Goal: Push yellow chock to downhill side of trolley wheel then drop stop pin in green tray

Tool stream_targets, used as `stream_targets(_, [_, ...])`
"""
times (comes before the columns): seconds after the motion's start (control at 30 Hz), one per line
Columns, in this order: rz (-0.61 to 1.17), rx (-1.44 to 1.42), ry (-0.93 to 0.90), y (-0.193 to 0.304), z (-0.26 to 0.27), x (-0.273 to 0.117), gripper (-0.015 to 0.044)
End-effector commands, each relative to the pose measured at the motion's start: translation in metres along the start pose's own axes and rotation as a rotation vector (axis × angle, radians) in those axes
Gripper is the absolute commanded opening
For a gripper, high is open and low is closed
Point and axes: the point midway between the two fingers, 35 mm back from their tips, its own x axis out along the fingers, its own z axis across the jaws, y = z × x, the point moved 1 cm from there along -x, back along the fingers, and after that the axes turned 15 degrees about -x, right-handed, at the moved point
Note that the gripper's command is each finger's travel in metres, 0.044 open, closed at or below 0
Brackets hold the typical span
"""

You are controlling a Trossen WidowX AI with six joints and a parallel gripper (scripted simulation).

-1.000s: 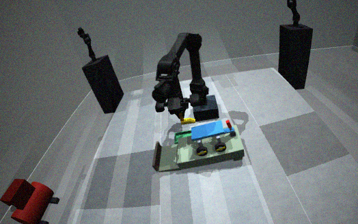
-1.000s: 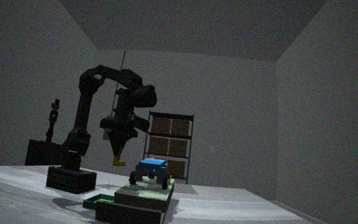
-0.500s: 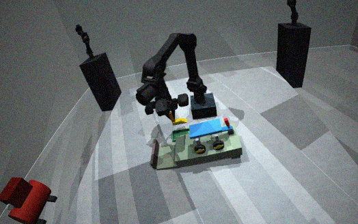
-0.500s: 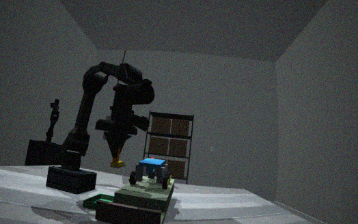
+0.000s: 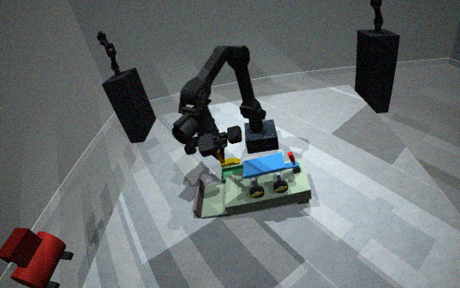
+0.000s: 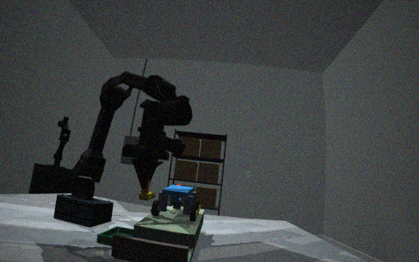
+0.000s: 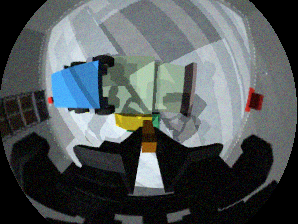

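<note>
My gripper (image 5: 219,152) (image 6: 146,185) (image 7: 147,129) is shut on the orange handle of the yellow chock (image 5: 232,162) (image 6: 146,196) (image 7: 131,121). The chock hangs in the air near the green tray (image 5: 232,172) (image 6: 105,236) (image 7: 156,121), at the ramp's tray side, clear of the trolley. Its black base is hard to make out. The blue trolley (image 5: 263,165) (image 6: 179,189) (image 7: 76,86) stands on the pale green ramp (image 5: 235,190) (image 7: 132,74). The red-headed stop pin (image 5: 291,156) (image 7: 50,100) stands at the trolley's uphill end. The tray is partly hidden in the wrist view.
A dark brown end board (image 5: 198,198) (image 6: 152,248) (image 7: 189,90) stands at the ramp's low end. The arm's base block (image 5: 262,142) (image 6: 83,210) stands behind the ramp. A red object (image 5: 39,259) (image 7: 254,99) lies far off past the low end.
</note>
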Motion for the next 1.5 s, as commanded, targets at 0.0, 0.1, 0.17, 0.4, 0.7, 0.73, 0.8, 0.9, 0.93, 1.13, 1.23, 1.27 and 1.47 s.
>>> stream_targets(0.0, [-0.006, 0.005, 0.001, -0.004, -0.002, 0.002, 0.0000])
stream_targets(0.1, [-0.006, 0.005, 0.001, -0.003, -0.001, 0.011, 0.0000])
stream_targets(0.17, [-0.006, 0.005, 0.001, -0.003, -0.002, 0.016, 0.0000])
stream_targets(0.4, [-0.006, 0.005, 0.001, -0.005, -0.003, 0.033, 0.0000])
stream_targets(0.7, [-0.006, 0.005, 0.001, -0.005, -0.003, 0.055, 0.0000])
stream_targets(0.73, [-0.006, 0.005, 0.001, -0.005, -0.003, 0.057, 0.0000])
stream_targets(0.8, [-0.006, 0.005, 0.001, -0.005, -0.002, 0.062, 0.0000])
stream_targets(0.9, [-0.006, 0.005, 0.001, -0.005, -0.002, 0.064, 0.0000])
stream_targets(0.93, [-0.006, 0.005, 0.001, -0.005, -0.002, 0.063, 0.0000])
stream_targets(1.13, [-0.006, 0.005, 0.000, -0.007, 0.003, 0.061, 0.0000])
stream_targets(1.23, [-0.007, 0.005, 0.000, -0.008, 0.006, 0.061, 0.0000])
stream_targets(1.27, [-0.007, 0.005, 0.000, -0.008, 0.007, 0.061, 0.0000])
stream_targets(1.47, [-0.007, 0.005, 0.000, -0.011, 0.012, 0.060, 0.0000])
